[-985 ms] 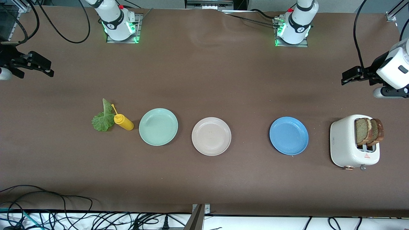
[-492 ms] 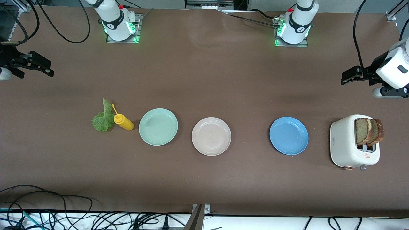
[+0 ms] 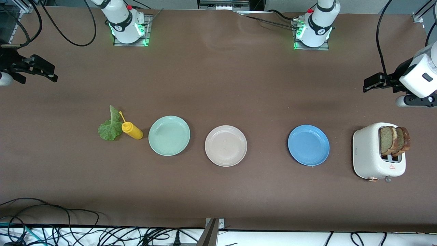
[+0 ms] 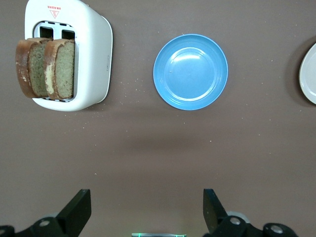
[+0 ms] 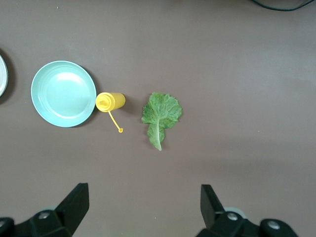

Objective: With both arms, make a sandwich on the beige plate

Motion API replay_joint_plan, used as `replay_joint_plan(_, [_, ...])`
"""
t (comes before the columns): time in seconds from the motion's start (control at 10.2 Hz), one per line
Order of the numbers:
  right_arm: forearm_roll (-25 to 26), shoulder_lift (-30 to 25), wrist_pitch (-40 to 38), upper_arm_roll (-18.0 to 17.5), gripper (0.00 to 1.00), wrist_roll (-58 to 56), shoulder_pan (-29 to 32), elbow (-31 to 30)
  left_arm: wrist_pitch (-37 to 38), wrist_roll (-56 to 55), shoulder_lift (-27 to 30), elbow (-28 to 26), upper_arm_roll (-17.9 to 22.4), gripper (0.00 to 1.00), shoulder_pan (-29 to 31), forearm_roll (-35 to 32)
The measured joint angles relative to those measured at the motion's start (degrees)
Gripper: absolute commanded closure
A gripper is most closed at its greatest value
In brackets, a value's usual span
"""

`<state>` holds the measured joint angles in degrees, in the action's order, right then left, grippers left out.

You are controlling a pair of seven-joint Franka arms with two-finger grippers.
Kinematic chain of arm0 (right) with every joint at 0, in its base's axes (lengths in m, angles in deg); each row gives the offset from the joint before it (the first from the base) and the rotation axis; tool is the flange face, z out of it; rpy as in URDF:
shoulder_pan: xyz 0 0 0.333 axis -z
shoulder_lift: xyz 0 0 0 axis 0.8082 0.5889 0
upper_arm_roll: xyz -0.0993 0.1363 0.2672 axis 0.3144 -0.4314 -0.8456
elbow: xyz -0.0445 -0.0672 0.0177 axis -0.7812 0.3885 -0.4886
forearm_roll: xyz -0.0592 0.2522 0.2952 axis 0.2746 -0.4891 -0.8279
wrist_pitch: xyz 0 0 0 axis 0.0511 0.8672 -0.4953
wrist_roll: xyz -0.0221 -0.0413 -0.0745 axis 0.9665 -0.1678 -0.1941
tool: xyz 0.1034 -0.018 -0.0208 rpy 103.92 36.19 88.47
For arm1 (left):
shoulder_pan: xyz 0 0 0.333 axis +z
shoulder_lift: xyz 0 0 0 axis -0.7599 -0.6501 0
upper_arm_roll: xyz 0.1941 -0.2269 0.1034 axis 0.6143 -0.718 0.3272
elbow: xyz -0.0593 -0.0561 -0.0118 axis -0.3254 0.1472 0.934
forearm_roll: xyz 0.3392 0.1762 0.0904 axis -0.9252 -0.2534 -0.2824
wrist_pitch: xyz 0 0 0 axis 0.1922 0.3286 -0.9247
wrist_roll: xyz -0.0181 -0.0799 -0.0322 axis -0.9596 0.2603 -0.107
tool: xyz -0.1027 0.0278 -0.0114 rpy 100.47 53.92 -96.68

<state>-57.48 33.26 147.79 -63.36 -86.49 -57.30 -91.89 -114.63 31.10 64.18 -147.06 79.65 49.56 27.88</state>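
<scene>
Both jaws stand apart, holding nothing: right gripper (image 3: 51,73) over bare table at its arm's end, near the lettuce (image 3: 110,127). Centre: beige plate (image 3: 225,146), bare. You should fetch bread (image 3: 394,140) from the toaster (image 3: 370,153) first; left gripper (image 3: 370,82) hangs above it. Grip one slice by its crust and lift straight up.

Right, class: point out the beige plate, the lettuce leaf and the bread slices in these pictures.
beige plate (image 3: 225,146), front view, middle of its bare dish.
lettuce leaf (image 5: 161,113), right wrist view, middle of the leaf blade.
bread slices (image 4: 47,66), left wrist view, cut face of a slice standing in the toaster (image 4: 91,44).
</scene>
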Motion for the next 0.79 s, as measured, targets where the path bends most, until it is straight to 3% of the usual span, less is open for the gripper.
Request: replay_joint_plan(0.79, [0.0, 0.0, 0.0, 0.0, 0.00, 0.0, 0.0, 0.0, -1.2, 0.3, -1.3, 0.0, 1.3, 0.00, 0.5, -1.2])
